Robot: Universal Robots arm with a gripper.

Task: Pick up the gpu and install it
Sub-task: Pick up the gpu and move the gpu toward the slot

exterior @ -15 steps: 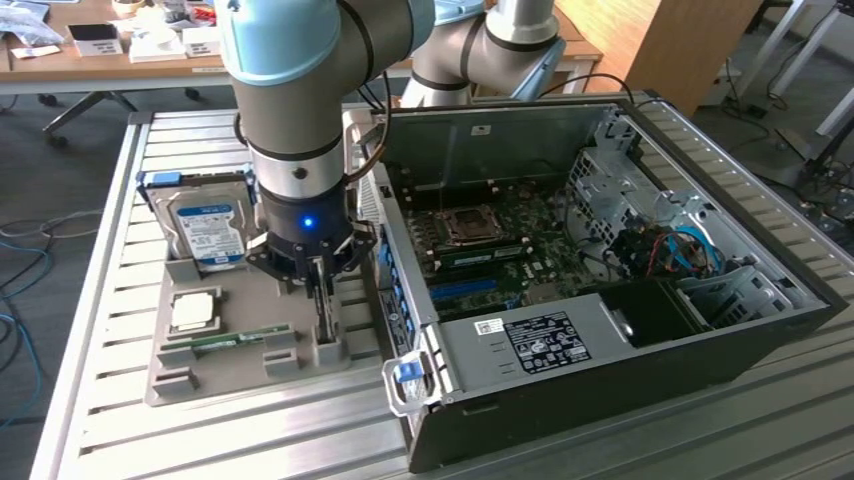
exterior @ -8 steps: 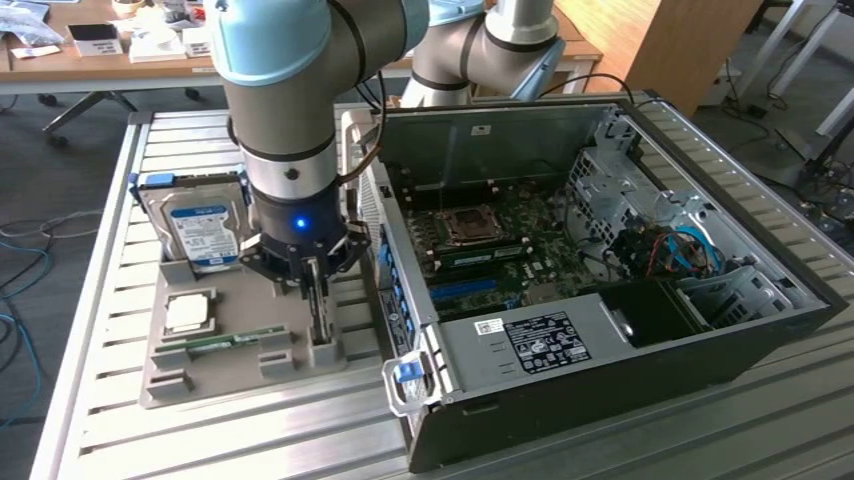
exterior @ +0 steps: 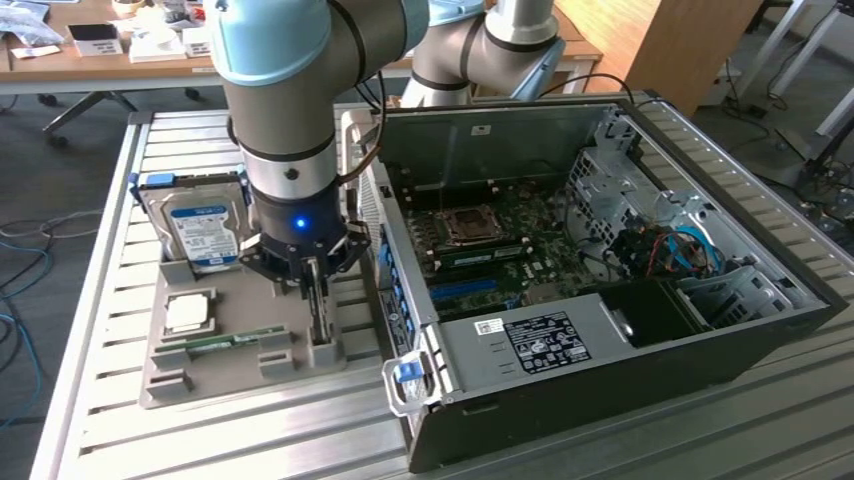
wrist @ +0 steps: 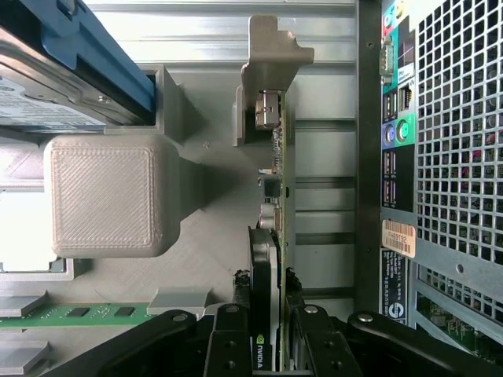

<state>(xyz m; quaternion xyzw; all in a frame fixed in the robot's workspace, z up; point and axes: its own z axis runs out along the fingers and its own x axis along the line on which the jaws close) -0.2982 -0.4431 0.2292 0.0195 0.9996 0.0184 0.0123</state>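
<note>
The gpu (exterior: 320, 322) stands on its edge in a slot of the grey holder tray (exterior: 180, 388), just beside the open computer case (exterior: 747, 330). In the wrist view the gpu (wrist: 272, 236) is seen edge-on, dark with a green board edge, its silver end bracket (wrist: 271, 55) at the far end. My gripper (exterior: 315, 278) reaches straight down onto it. Its black fingers (wrist: 233, 334) sit against both faces of the card, so the gripper (wrist: 269, 342) is shut on it. The card's lower edge still stands at the tray.
A blue-labelled hard drive (exterior: 200, 228) stands in the tray beside the arm. A processor (exterior: 187, 312) and a green memory stick (exterior: 220, 342) lie in the tray too. The case's motherboard (exterior: 494, 250) faces up, and its rear panel (wrist: 448, 157) is close by.
</note>
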